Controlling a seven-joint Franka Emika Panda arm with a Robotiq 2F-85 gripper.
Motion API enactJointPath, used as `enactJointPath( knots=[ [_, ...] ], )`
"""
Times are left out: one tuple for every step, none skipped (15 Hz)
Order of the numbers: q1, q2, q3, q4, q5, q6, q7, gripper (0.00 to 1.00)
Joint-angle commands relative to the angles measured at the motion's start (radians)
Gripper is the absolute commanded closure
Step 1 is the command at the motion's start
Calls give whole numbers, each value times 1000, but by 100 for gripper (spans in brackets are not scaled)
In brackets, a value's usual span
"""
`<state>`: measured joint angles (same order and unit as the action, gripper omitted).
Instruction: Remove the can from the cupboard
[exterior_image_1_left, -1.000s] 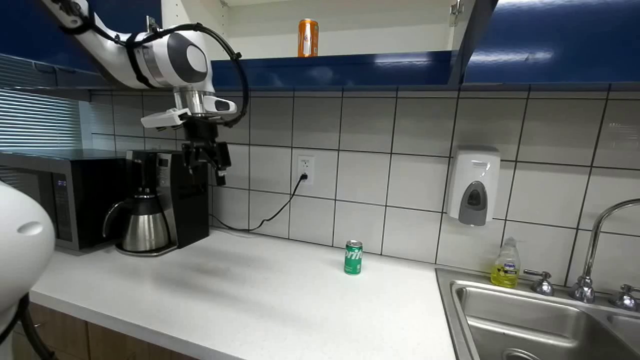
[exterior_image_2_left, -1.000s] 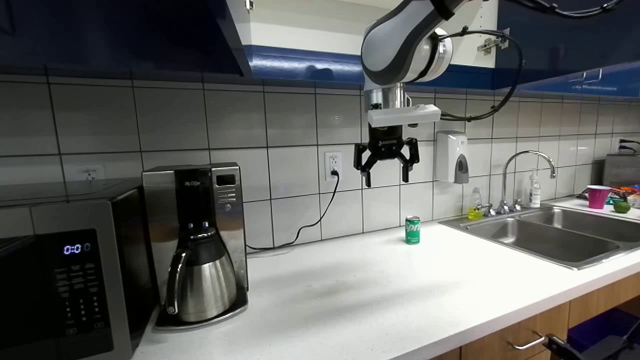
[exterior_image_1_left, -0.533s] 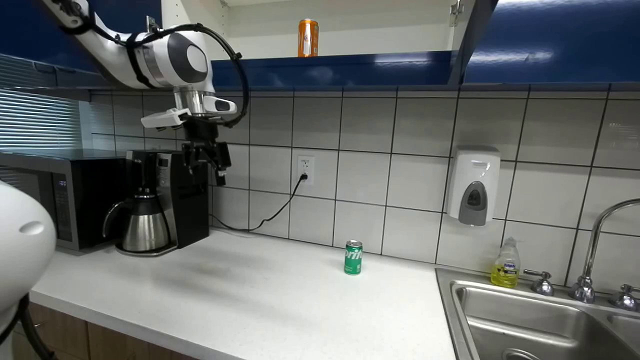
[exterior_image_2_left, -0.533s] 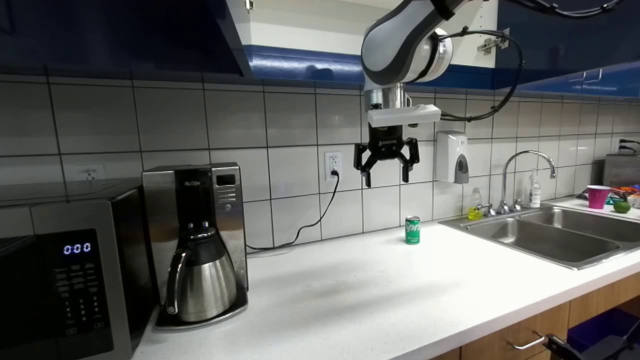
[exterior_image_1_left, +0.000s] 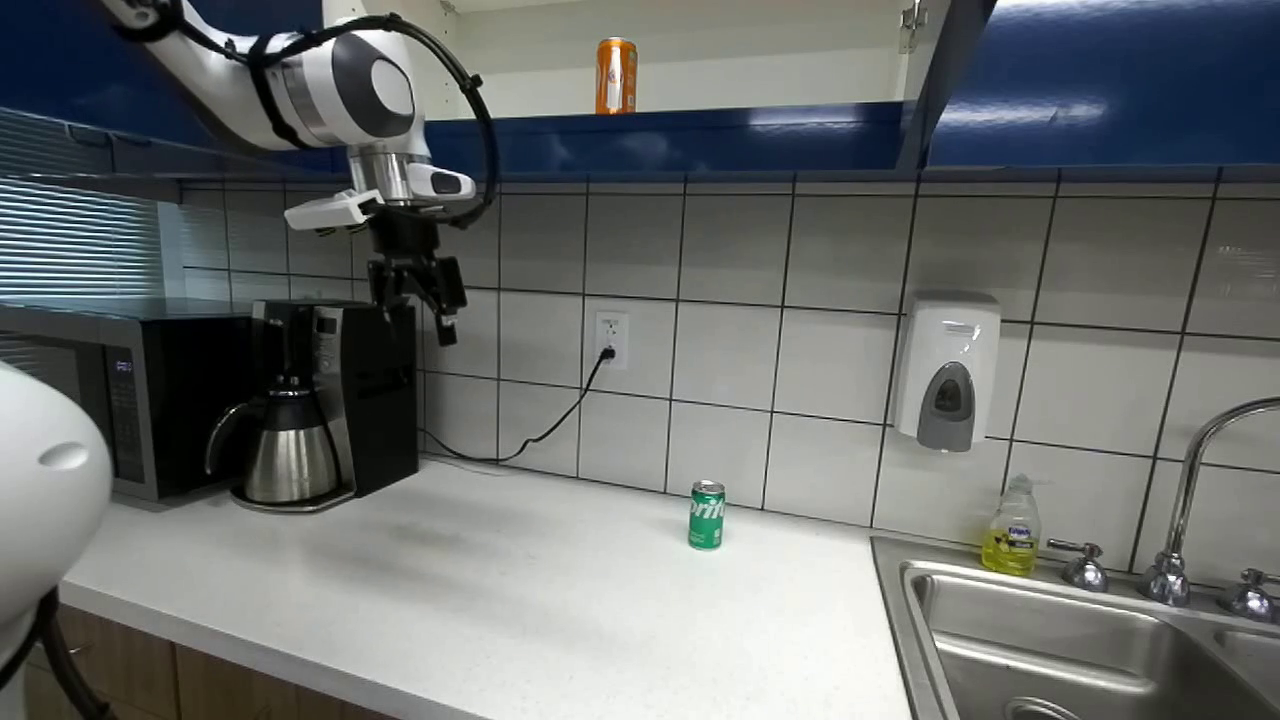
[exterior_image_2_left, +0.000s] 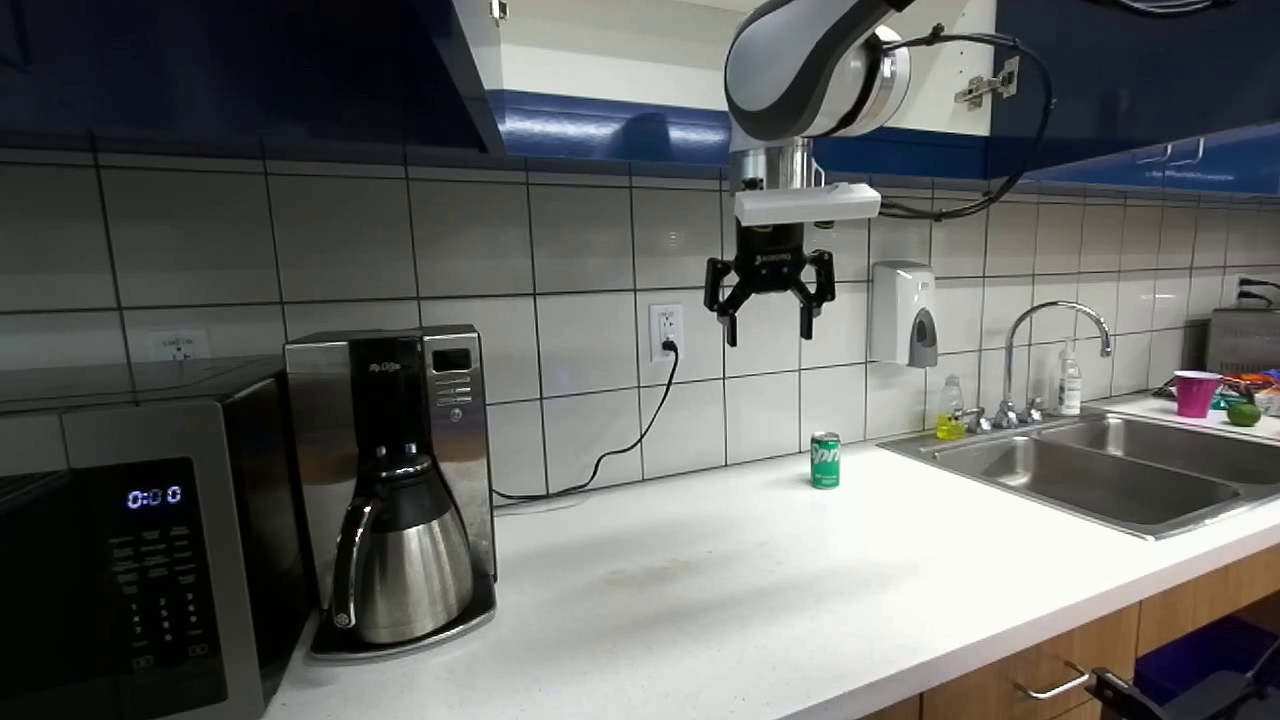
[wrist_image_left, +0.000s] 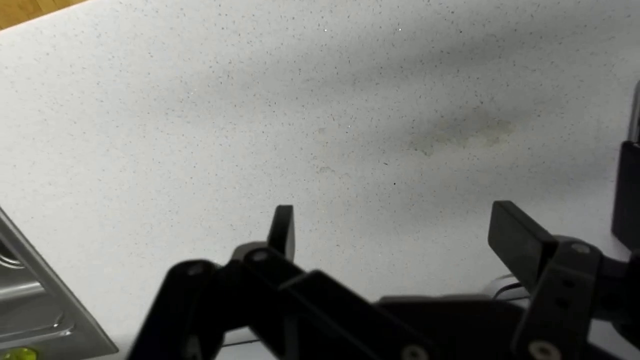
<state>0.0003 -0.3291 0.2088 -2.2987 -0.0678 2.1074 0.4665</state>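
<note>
Fingers (wrist_image_left: 519, 242) hang apart above the worktop (exterior_image_2_left: 680, 640), empty, and you could topple the orange can (exterior_image_1_left: 616, 76) inside the cupboard (exterior_image_1_left: 770, 70) should an off-centre reach nudge it first.

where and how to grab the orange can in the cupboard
Probably around the upper half of the orange can, coming in level from the open front of the cupboard. The can stands upright with straight round sides; the blue front edge seems to hide its base. The pincer points down, so would need tilting.
</note>
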Motion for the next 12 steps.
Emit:
enactJointPath(
  knots=[
    [3,-27,-2,38,-26,-63,36,0],
    [2,-33,-1,47,-30,-71,40,0],
    [-1,-41,1,59,-39,-79,45,0],
    [-2,-50,1,70,-45,-86,49,0],
    [-3,-59,2,80,-50,-92,56,0],
    [-5,-67,2,92,-54,-99,62,0],
    [-7,-74,4,104,-60,-108,71,0],
    [-9,-80,5,116,-65,-116,76,0],
    [-12,-85,7,128,-70,-129,85,0],
    [-14,-92,7,144,-76,-138,89,0],
    [-15,-97,7,157,-77,-143,95,0],
    [-18,-101,8,173,-80,-146,103,0]
  ],
)
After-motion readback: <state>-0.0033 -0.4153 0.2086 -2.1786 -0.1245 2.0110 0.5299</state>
